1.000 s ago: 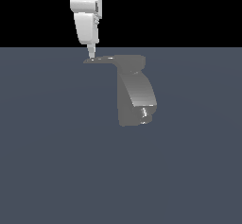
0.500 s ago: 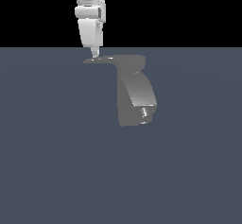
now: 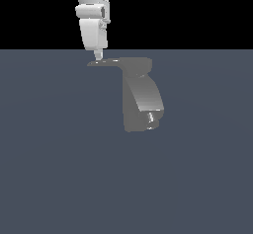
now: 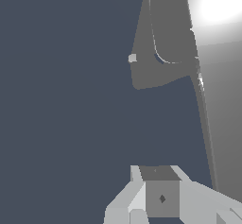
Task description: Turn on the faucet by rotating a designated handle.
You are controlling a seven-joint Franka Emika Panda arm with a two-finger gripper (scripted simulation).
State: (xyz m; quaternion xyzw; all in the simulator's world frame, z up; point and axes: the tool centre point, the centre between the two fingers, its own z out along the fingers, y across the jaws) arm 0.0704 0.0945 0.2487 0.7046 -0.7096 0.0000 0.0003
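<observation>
The faucet (image 3: 142, 99) is a chunky grey curved block with a small round spout (image 3: 151, 120) at its lower end. The handle (image 3: 104, 62) is a thin flat blade sticking out from the top cap toward the exterior view's left. My gripper (image 3: 99, 57) hangs straight down, shut and empty, its narrow tip at the top of the handle near its outer end. In the wrist view the shut fingers (image 4: 160, 197) sit beside the handle's long edge (image 4: 204, 119), with the faucet body (image 4: 158, 43) and spout (image 4: 132, 57) beyond.
A flat dark grey-blue floor (image 3: 59, 169) spreads under and around the faucet. Black background lies behind the arm. No other objects show.
My gripper has shifted slightly toward the exterior view's right, above the handle's outer end. The handle and faucet look unmoved.
</observation>
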